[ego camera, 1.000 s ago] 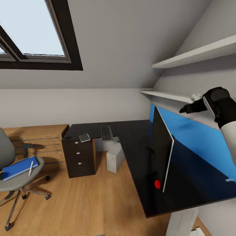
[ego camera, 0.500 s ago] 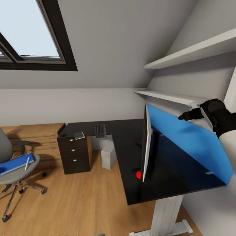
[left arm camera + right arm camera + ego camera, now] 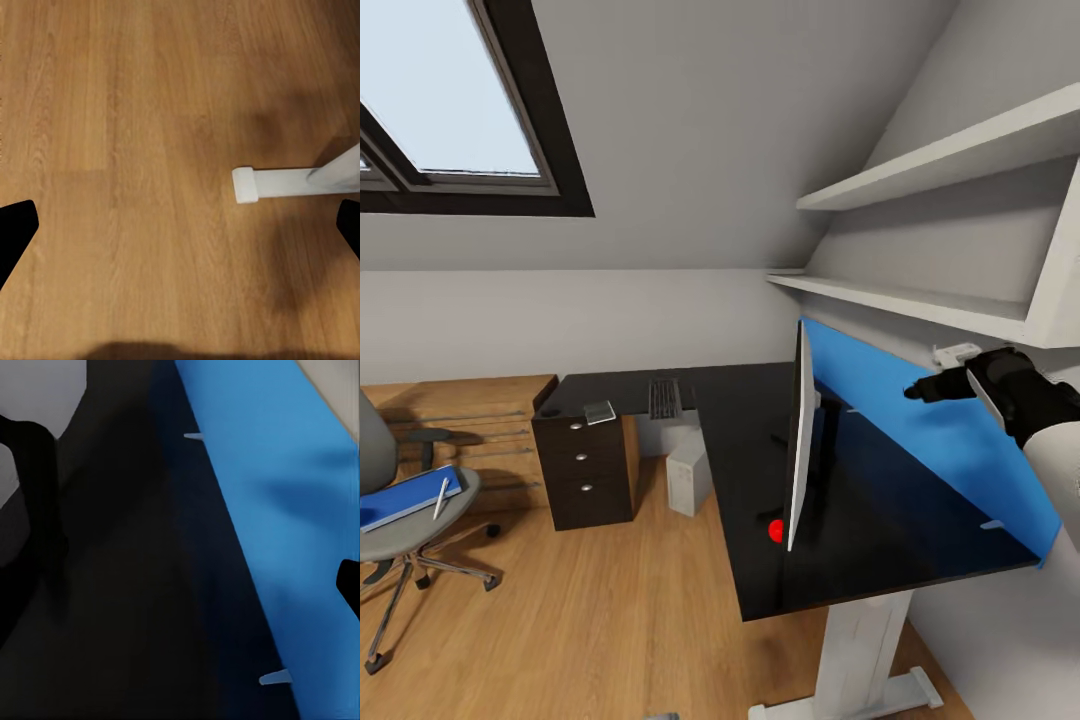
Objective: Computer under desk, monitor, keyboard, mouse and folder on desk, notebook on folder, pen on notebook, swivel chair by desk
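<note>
Right gripper (image 3: 916, 390) hangs over the blue back panel (image 3: 920, 420), fingers apart and empty, monitor (image 3: 798, 440) upright on the desk (image 3: 750, 420), so ease toward it slowly, avoiding tipping.

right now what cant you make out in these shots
- Monitor: head view, edge-on, so its screen face is unreadable.
- Mouse: too small to pick out on the desk.
- Swivel chair: head view, backrest cut off by the frame edge.
- Folder: partly cropped there too.
- Right pincer: dark, side-on; fingers indistinguishable.
- Left pincer: tips at frame edges, nothing between.
</note>
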